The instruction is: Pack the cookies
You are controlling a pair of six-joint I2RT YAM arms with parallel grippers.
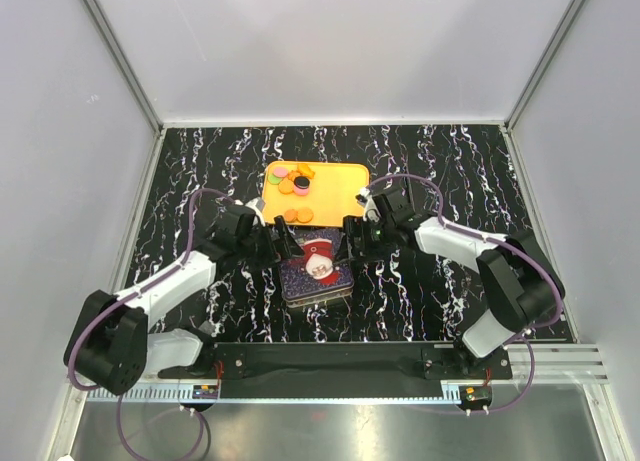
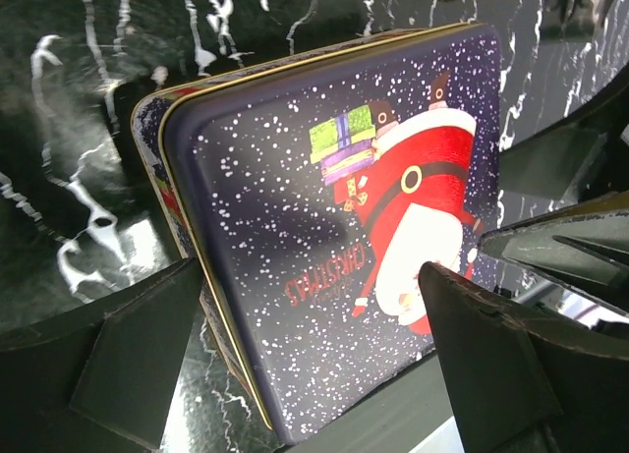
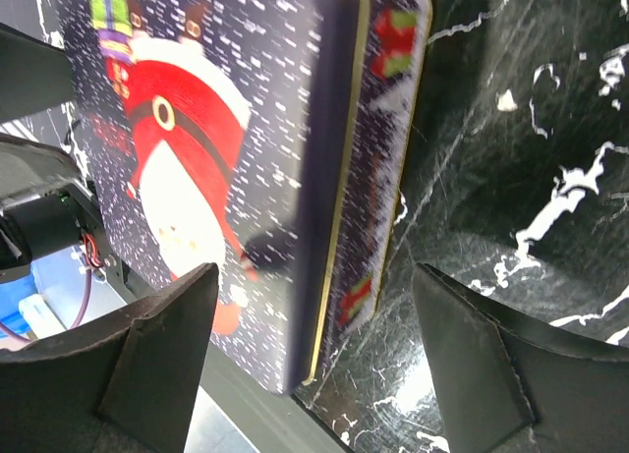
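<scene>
Cookies (image 1: 296, 186) all on tray (image 1: 342, 186), upper centre; none packed. Tin (image 1: 315, 271) on counter (image 1: 450, 181), lidded. Left pincer (image 1: 285, 243) and right pincer (image 1: 350, 241) both wide, flanking tin.

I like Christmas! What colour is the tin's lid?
Tin lid: dark blue, white snow specks, red Santa; best in left wrist view.

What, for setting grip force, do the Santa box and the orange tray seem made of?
The Santa box looks like printed tin, glossy: its lid shows sheen, a gold rolled rim and rounded pressed corners. The tray is probably smooth plastic, judging by its even orange colour, though too small to be sure.
</scene>
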